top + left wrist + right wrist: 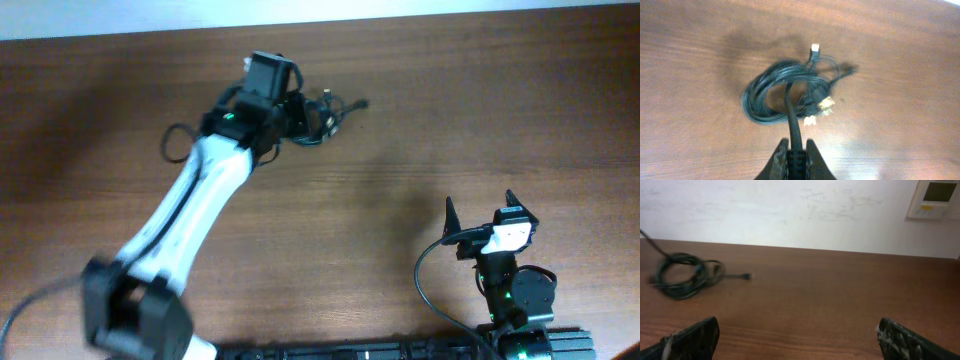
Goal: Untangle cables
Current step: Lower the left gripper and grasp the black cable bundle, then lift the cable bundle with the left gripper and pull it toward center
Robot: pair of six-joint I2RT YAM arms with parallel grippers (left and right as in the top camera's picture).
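Cables [790,107]: one black strand is pinched in the closed left gripper [796,150]. From the jaws it runs straight ahead into the coiled bundle, metal plugs on its right side. The bundle hangs in the air over the desk [420,140]. The right gripper [482,212] gapes wide and empty by the near edge, well apart, so the left arm is nearer.

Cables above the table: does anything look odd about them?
Yes. The cables hang in one tangled coil, plug ends poking out at angles, and the left jaws are shut on one strand. Nothing looks damaged.
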